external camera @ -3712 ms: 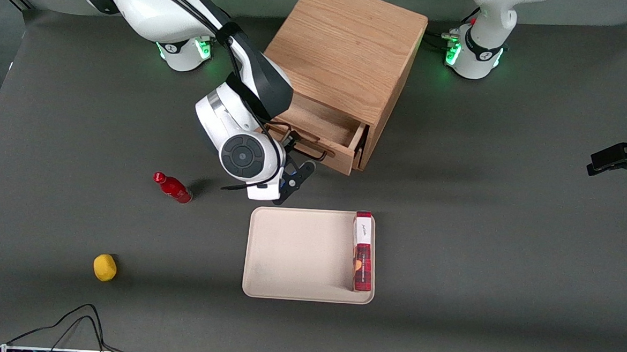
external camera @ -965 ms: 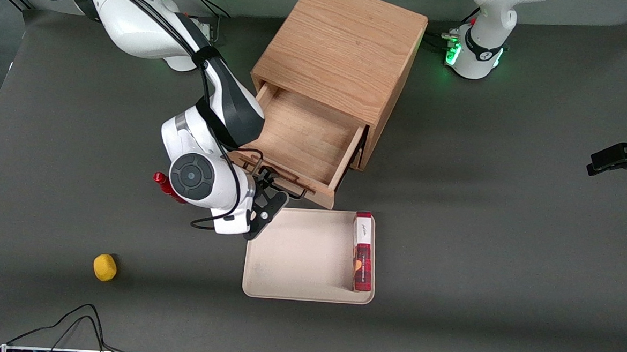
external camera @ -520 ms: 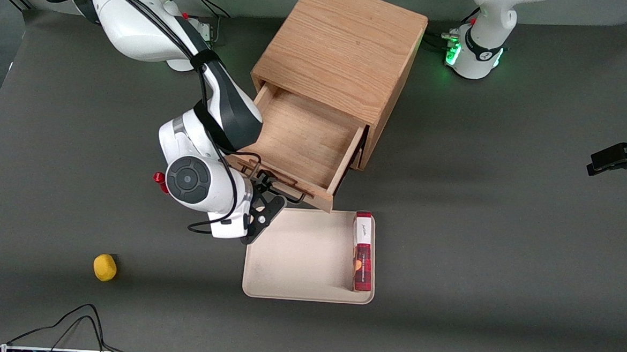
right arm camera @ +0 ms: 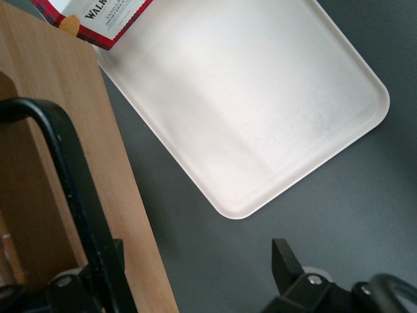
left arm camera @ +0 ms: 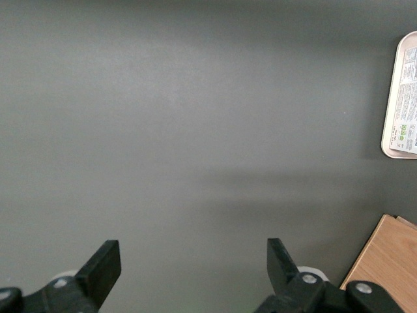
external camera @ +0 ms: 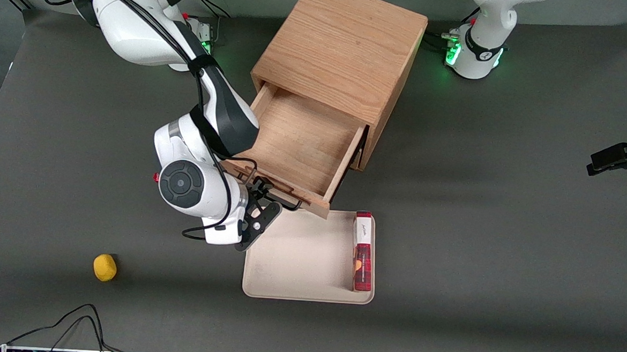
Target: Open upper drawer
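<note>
The upper drawer [external camera: 304,143] of the oak cabinet [external camera: 341,48] stands pulled far out, its bare wooden floor showing. Its front [right arm camera: 58,130] carries the black wire handle [external camera: 285,201], which also shows in the right wrist view [right arm camera: 62,169]. My right gripper [external camera: 260,211] is at the drawer front, on the side nearer the front camera. In the right wrist view the gripper [right arm camera: 195,254] is open, its fingers wide apart. The handle bar lies against one finger [right arm camera: 107,264]. The other finger [right arm camera: 283,257] is over bare table. The lower drawer is hidden under the upper one.
A beige tray [external camera: 298,255] lies just in front of the drawer, with a red biscuit box [external camera: 363,251] on its edge; both show in the right wrist view [right arm camera: 247,98] [right arm camera: 91,16]. A red bottle [external camera: 156,177] is mostly hidden by my arm. A yellow object [external camera: 105,267] lies nearer the camera.
The drawer has come much farther out of the cabinet, and its front now reaches the tray's edge. My arm has moved with it toward the front camera, covering the red bottle.
</note>
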Robot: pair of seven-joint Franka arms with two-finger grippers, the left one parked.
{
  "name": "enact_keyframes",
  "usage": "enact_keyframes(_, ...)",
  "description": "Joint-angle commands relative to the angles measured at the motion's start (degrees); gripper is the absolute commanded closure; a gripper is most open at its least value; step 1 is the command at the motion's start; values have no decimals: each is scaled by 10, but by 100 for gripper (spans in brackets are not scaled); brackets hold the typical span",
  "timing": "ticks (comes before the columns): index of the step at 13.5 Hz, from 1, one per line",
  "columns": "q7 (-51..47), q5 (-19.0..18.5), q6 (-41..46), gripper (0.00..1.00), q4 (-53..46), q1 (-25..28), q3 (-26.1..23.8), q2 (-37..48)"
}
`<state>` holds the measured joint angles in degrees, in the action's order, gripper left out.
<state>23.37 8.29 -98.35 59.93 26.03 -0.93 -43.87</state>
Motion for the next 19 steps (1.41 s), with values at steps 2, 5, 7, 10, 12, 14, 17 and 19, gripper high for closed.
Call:
enact_keyframes(2,19,-9,-4,0,-23,-1,2,-21)
enact_keyframes(5,20,-8,-4,0,-22,-6,1,-24)
enact_keyframes(7,23,-8,-3,0,-23,-6,1,-29)
enact_keyframes(10,23,-7,3,0,-23,-6,0,-29)
enact_keyframes(12,22,-7,11,0,-23,-5,0,-24)
enact_keyframes(14,19,-7,28,0,-23,-2,0,-19)
enact_keyframes(17,13,-6,53,0,-32,3,0,-14)
enact_keyframes(19,12,-5,65,0,-40,3,-1,-14)
